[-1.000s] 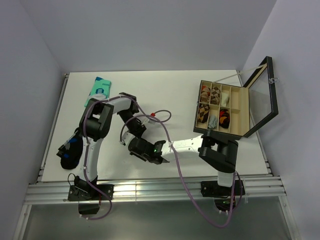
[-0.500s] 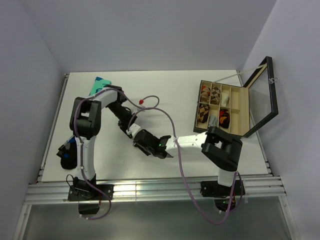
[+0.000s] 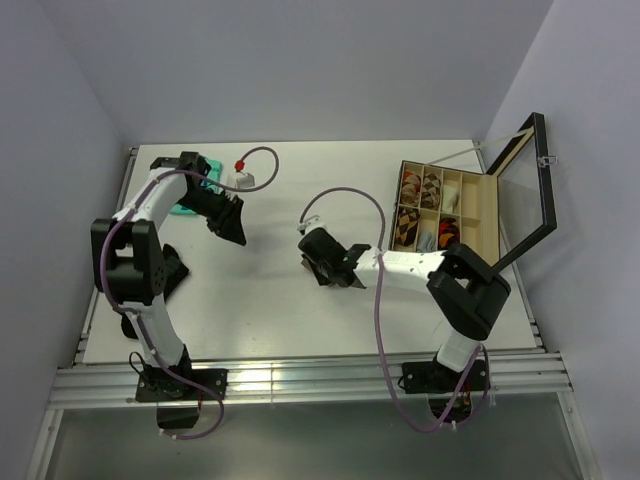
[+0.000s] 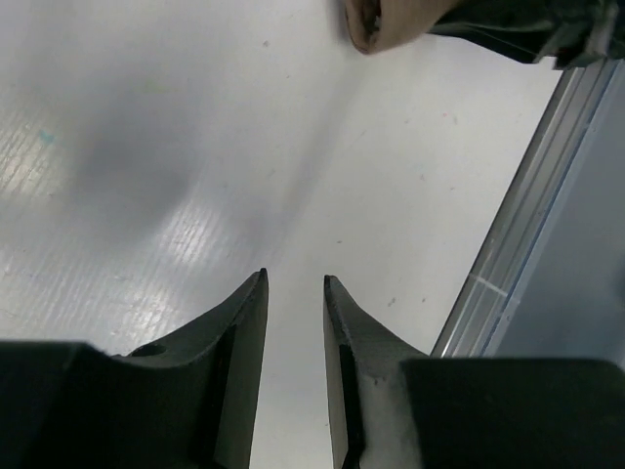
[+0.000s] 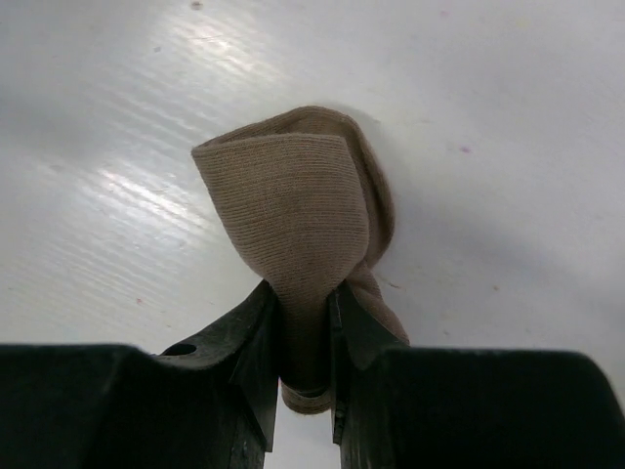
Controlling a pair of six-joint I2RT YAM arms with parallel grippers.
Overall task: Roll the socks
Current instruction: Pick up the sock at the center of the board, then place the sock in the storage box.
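The tan-brown sock (image 5: pixel 293 186) is bunched into a fold and pinched between the fingers of my right gripper (image 5: pixel 303 288), which is shut on it just above the white table. From above, that gripper (image 3: pixel 324 262) sits mid-table and hides the sock. My left gripper (image 4: pixel 293 278) stands open by a narrow gap with only bare table between its fingers; it hangs at the back left (image 3: pixel 228 222). The left wrist view catches the tan sock (image 4: pixel 383 24) at its top edge. A dark shape (image 3: pixel 168 268) by the left arm's elbow may be the black sock; I cannot tell.
An open compartment box (image 3: pixel 478 222) with rolled socks in it stands at the right, its glass lid (image 3: pixel 525 190) raised. A teal packet (image 3: pixel 188 200) lies at the back left, partly under the left arm. The table's metal front rail (image 4: pixel 527 225) shows in the left wrist view.
The left arm has swung from mid-table to the back left, away from the right gripper, and its jaws have narrowed. The right gripper has carried the tan sock farther back.
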